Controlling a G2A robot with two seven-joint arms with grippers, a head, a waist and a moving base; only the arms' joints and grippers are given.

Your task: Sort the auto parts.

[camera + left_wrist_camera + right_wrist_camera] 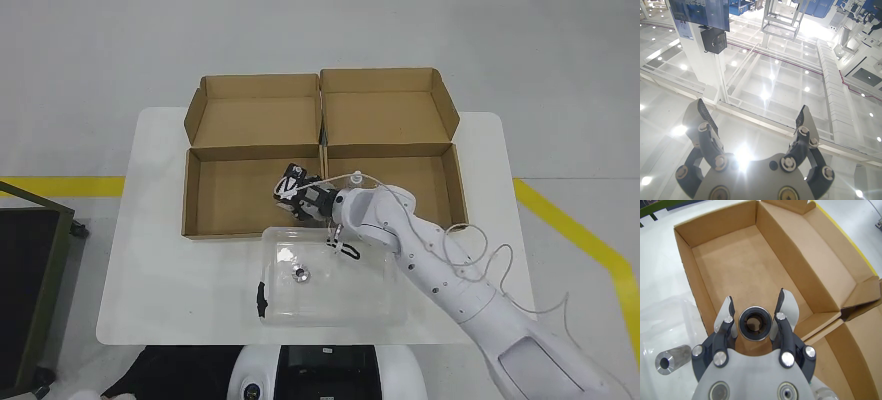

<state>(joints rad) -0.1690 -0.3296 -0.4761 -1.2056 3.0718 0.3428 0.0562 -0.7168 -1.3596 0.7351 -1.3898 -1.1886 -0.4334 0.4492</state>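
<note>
Left gripper (752,104), jaws spread wide, aimed up at ceiling (791,79).
Toothed pads (705,115) facing each other across the gap; beyond, white grid with round lights (764,96), dark screen (700,13), black box (714,41) on white column (696,75), metal frame (780,20).

White table (150,265): cardboard box (235,200), second cardboard box (432,185) touching beside it, clear plastic bin (355,298) near front edge

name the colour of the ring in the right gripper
The ring is black with a silver rim; clearest in the right wrist view.
</note>
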